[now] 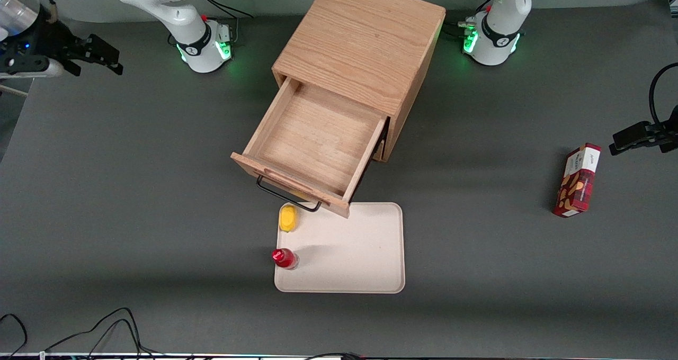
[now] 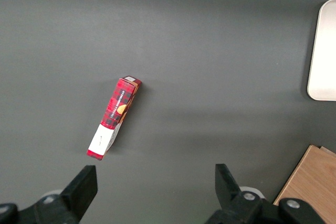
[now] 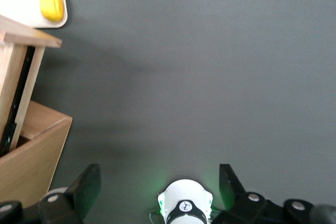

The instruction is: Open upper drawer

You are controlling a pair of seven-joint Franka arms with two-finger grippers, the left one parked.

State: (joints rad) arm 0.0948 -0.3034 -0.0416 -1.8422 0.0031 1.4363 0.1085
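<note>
The upper drawer (image 1: 318,137) of the wooden cabinet (image 1: 365,42) stands pulled far out, its plain wood interior bare. Its black wire handle (image 1: 286,193) faces the front camera and overhangs the edge of a tray. The drawer's side (image 3: 21,77) and the cabinet (image 3: 31,156) also show in the right wrist view. My gripper (image 1: 114,58) hangs raised toward the working arm's end of the table, well away from the cabinet. It is open (image 3: 158,187) with nothing between its fingers, above its own arm's base (image 3: 185,208). The matching drawer underneath is hidden.
A cream tray (image 1: 360,249) lies in front of the drawer, carrying a yellow object (image 1: 288,218) and a red bottle (image 1: 284,258). A red plaid box (image 1: 577,180) lies toward the parked arm's end. Cables (image 1: 106,323) trail along the table edge nearest the front camera.
</note>
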